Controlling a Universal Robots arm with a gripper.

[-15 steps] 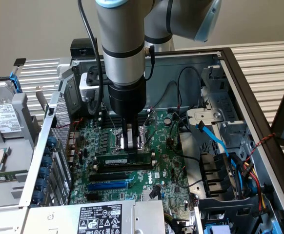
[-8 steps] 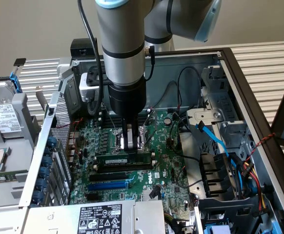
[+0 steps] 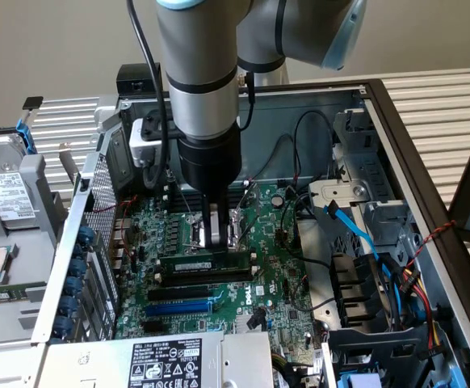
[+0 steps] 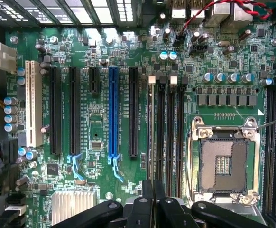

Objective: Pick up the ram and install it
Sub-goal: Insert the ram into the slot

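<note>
Green motherboard point(image 3: 275, 275) covers the floor of an open computer case point(image 3: 396, 137) that lies on a pale slatted desk point(image 3: 445, 105). The arm reaches straight down into the case. Its pincer point(image 3: 219, 242) is clenched on the top edge of the ram point(image 3: 195, 264).

The ram stands upright on its long edge, with its white label turned toward the exterior view. It is in line with the black memory slots point(image 3: 207, 277); whether its lower edge is fully seated cannot be told.

In the wrist view the pincer point(image 4: 152, 186) has both fingers pressed close together. The ram point(image 4: 151, 142) shows edge-on as a thin line between them, running along the memory slot nearest the expansion slots. The blue slot point(image 4: 113, 114) lies parallel and apart on one side, with a black slot point(image 4: 133, 114) between. The bare processor socket point(image 4: 223, 161) sits on the other side, beyond the other memory slots point(image 4: 170, 133). Open board lies past both ends of the ram.

At the exterior view's right, a blue cable point(image 3: 356, 234) and a bundle of wires point(image 3: 404, 283) crowd the drive bay, apart from the arm. At the exterior view's left, the perforated case wall point(image 3: 98, 218) rises close beside the arm's white mount point(image 3: 142, 141).
</note>
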